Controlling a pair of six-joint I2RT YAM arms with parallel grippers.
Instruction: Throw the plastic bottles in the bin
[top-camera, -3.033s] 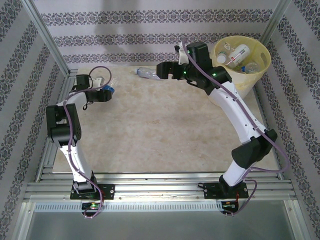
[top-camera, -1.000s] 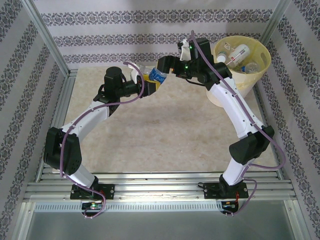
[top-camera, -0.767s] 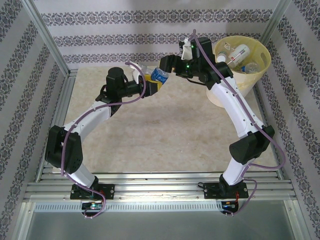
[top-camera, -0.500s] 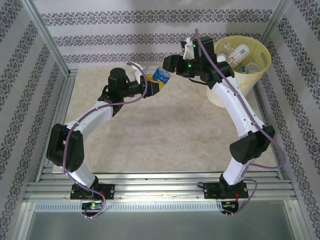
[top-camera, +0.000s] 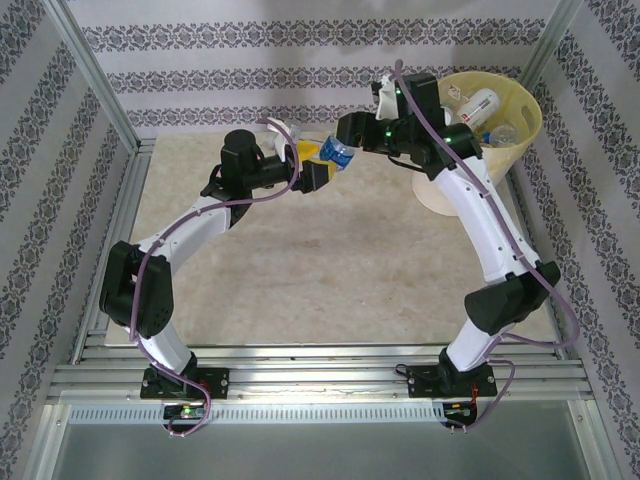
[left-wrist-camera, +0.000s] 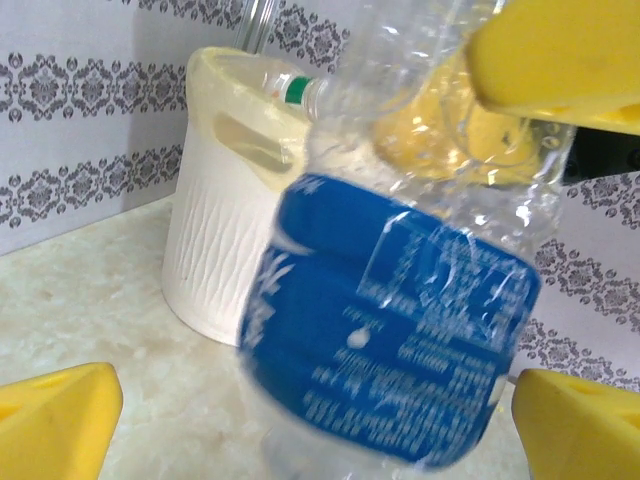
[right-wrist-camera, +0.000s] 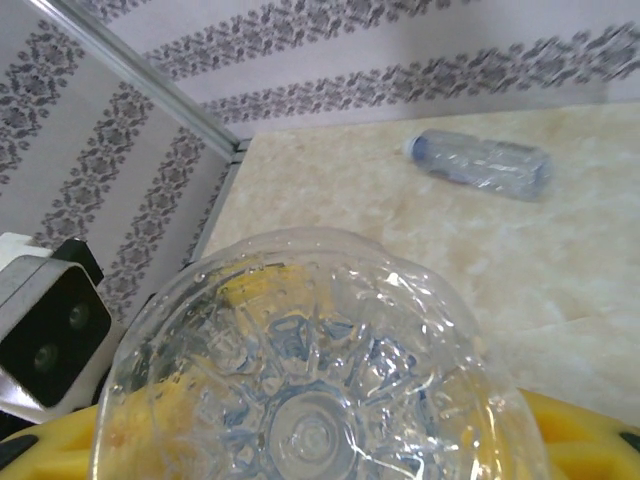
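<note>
My left pincer (left-wrist-camera: 315, 425) gapes wide, pads flanking the bottle (left-wrist-camera: 390, 320) without gripping. My right pincer (top-camera: 347, 138) clamps it mid-air, near the bin (top-camera: 520, 130).

Robot lab test cell, aluminium-profile frame (top-camera: 95, 72), patterned wallpaper panels (top-camera: 300, 50) (home-style backdrop), marble-look tabletop (top-camera: 320, 270)

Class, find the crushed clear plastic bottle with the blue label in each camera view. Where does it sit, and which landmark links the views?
Top external: the crushed clear plastic bottle with the blue label is upper centre, left of the pale-yellow round plastic bin.
Left wrist: centre, close up, with the bin behind it on the left.
Right wrist: bottom centre, base towards the camera.
Shared landmark: the beige marbled table, seen in all three views.
</note>
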